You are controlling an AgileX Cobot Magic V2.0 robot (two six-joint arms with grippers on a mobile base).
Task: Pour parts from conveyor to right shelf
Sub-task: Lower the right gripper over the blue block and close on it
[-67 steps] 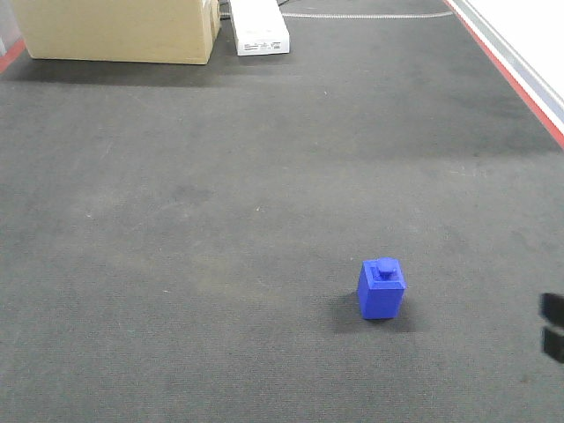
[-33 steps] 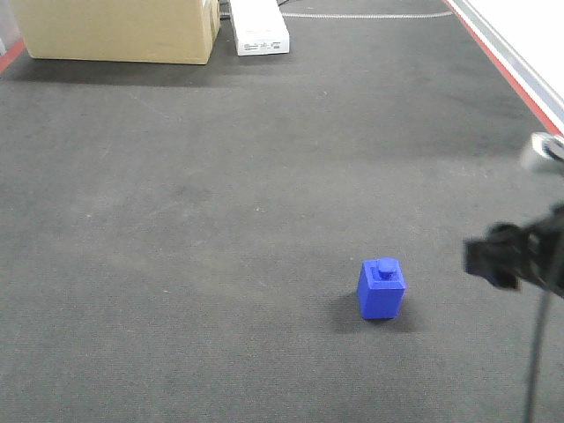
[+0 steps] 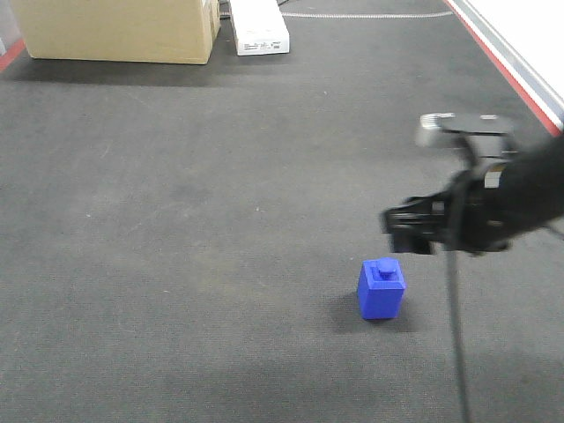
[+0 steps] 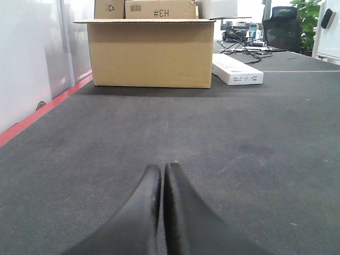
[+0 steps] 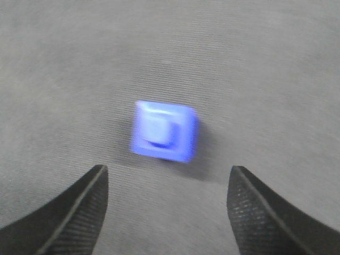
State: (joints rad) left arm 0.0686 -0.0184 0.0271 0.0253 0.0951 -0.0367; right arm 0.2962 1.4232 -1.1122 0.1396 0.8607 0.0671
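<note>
A dark grey felt-like belt (image 3: 176, 220) is filling the front view, with a red strip (image 3: 511, 79) running along its right edge. A small blue block (image 3: 382, 289) is standing upright on the belt, stud up, right of centre and well apart from everything else.

The right gripper (image 3: 407, 231) is hanging just above and to the right of the block, blurred. In its own wrist view its fingers (image 5: 79, 207) are spreading wide and holding nothing, with the block lying just beyond the tips.

The left gripper (image 4: 162, 169) is held well above the belt with its tips pressed together and nothing between them.

At the far end a cardboard box (image 4: 151, 53) and a flat white carton (image 4: 236, 69) are resting on the belt. Beyond them, cables (image 4: 239, 40), an office chair (image 4: 284, 18) and a plant (image 4: 308, 16) are showing.
</note>
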